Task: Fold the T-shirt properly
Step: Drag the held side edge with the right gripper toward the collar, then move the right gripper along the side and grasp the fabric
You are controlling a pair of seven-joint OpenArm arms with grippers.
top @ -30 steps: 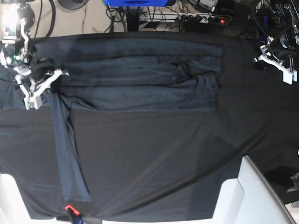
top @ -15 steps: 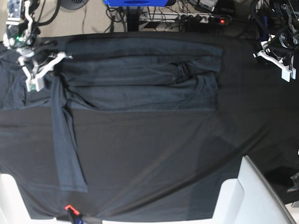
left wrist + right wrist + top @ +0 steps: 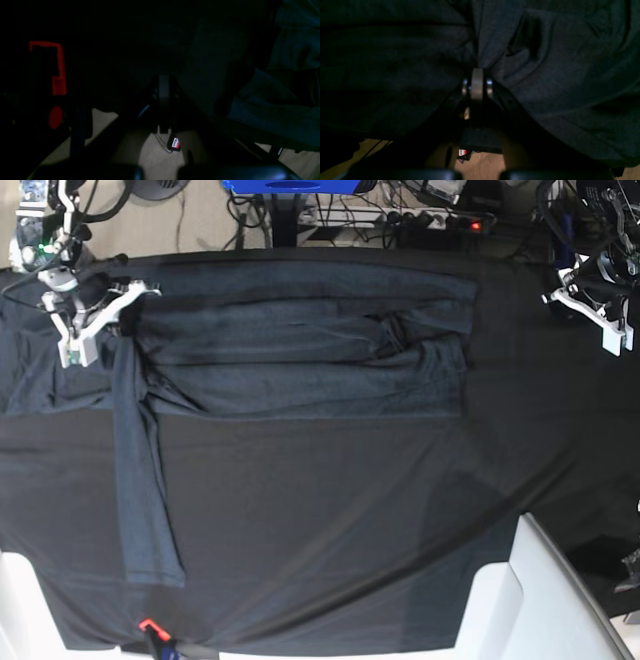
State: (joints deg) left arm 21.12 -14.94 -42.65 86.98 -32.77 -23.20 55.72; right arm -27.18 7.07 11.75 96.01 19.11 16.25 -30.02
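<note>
The T-shirt [image 3: 300, 345] is spread along the far side of the black-draped surface [image 3: 330, 520], one strip trailing nearward at left. Its fabric is clamped by the right pincer [image 3: 100, 325]; the left pincer [image 3: 600, 315] is closed, empty, far right. A power strip [image 3: 400, 220] is seen beyond.

Base overhead; wrist cams close, forward

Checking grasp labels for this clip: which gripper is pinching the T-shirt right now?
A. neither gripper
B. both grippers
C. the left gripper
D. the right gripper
D: the right gripper is shut on a bunched fold of the T-shirt, while the left gripper is closed away from the shirt with no fabric in it.
</note>
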